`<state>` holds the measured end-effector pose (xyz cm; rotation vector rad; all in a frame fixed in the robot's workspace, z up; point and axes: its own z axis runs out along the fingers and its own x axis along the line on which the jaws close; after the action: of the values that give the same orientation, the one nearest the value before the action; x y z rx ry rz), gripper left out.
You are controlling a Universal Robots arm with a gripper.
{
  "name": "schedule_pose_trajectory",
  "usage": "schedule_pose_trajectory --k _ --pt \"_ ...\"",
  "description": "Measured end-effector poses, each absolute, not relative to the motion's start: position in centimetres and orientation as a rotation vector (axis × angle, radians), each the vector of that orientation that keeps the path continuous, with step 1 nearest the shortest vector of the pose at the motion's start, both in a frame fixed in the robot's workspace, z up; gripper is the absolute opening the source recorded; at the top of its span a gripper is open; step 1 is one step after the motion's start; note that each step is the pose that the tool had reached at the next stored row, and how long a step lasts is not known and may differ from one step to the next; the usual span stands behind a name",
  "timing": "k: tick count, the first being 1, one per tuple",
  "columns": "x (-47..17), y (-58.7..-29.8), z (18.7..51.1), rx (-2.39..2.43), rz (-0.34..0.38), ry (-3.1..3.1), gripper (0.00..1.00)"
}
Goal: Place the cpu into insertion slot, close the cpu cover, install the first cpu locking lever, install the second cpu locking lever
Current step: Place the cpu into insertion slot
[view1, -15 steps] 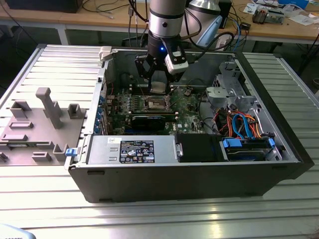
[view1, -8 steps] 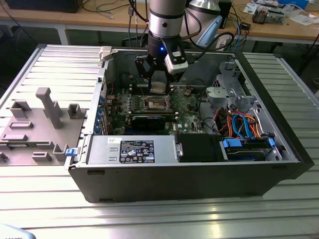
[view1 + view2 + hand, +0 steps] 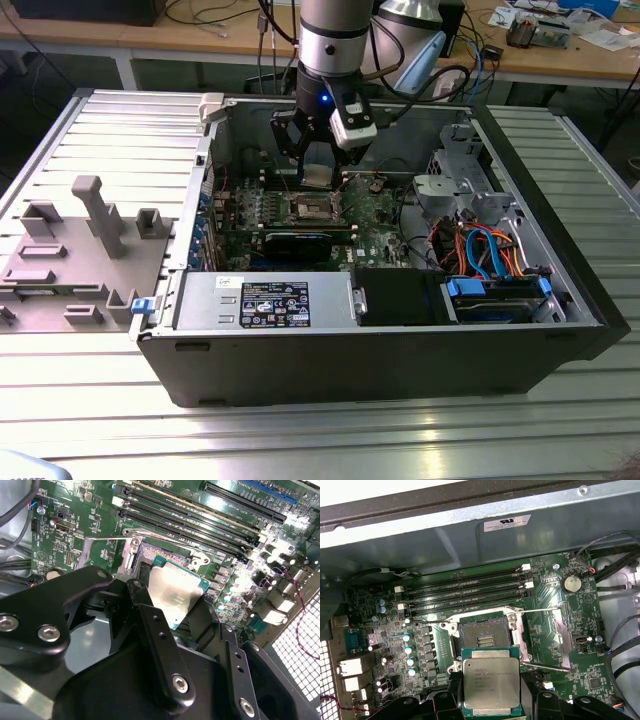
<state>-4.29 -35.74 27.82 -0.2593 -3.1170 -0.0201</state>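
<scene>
One claw (image 3: 318, 172): clenched on the cpu (image 3: 491, 685)
insertion slot (image 3: 484, 636): uncovered, just beside the held chip
cpu cover (image 3: 564, 642): swung open

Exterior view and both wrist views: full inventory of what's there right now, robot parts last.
table: one, silver, under the case
tray: one, grey, on the table, exterior view's left
case: one, dark grey, open, on the table
circuit board: one, green, inside the case
memory slots: eight, black, beside the socket
socket: one, dark with silvery rim, on the circuit board, empty
cover: one, silvery, swung open beside the socket
power supply: one, silver, by the case wall nearest the exterior camera
cables: bundle, orange and blue, exterior view's right end of the case
chip: one, silver-grey, held clear of the socket
arm: one, silver and black, reaching into the case
hand: one, black, closed on the chip
</scene>
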Motion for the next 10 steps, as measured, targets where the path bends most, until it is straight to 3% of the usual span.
schedule_pose_trajectory --k 10 --pt "-4.29 -35.74 27.8 -0.27 -0.02 -3.116 0.55"
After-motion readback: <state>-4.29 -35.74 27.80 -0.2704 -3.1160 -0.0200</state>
